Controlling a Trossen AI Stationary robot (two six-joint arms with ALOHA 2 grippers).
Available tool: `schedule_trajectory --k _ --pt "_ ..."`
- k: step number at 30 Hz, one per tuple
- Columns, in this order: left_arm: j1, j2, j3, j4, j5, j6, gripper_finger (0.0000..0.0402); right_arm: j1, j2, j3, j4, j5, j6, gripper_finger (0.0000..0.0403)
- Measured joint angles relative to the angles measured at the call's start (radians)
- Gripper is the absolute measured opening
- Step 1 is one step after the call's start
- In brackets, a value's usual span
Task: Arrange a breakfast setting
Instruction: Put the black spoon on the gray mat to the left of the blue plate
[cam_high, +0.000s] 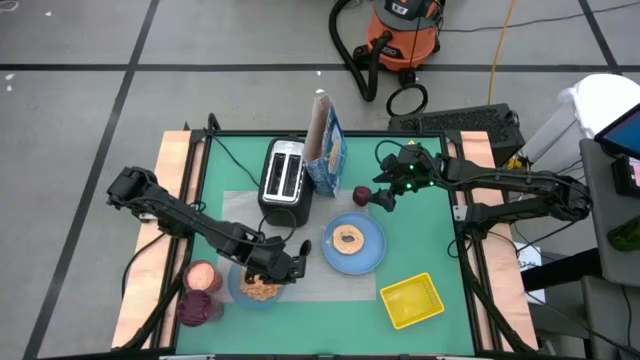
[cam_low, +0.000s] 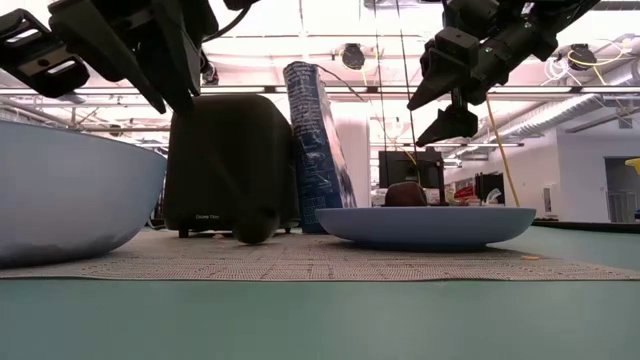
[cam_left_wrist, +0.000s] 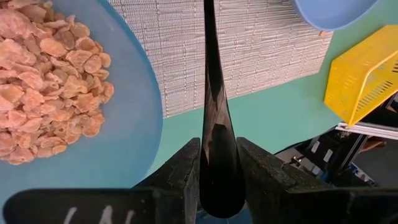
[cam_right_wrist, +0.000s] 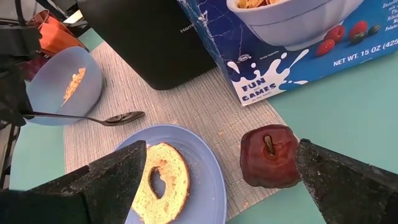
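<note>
One metal spoon sits pinched in the left gripper, beside one cereal bowl. The right gripper hangs wide open over one dark red fruit, one bagel beside it.

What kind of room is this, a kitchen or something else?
Probably a lab or workshop, not a kitchen: a shop vacuum sits on the bare tiled floor, ceiling ducts are exposed, and the breakfast things sit on a green-topped test table.

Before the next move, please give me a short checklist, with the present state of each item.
1. Left pincer shut on spoon: ok.
2. Spoon held above mat, beside bowl: ok.
3. Bowl holds cereal: ok.
4. Bagel lies on plate: ok.
5. Right pincer open above fruit, not yet closed: ok.
6. Fruit on the mat: ok; it sits on the mat's corner.
</note>
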Motion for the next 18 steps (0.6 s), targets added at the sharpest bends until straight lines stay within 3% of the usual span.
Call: schedule_trajectory --k 18 --pt "0.002 0.000 0.000 0.028 -0.004 0.047 0.0109 0.000 0.000 0.000 0.000 0.000 0.000 0.0398"
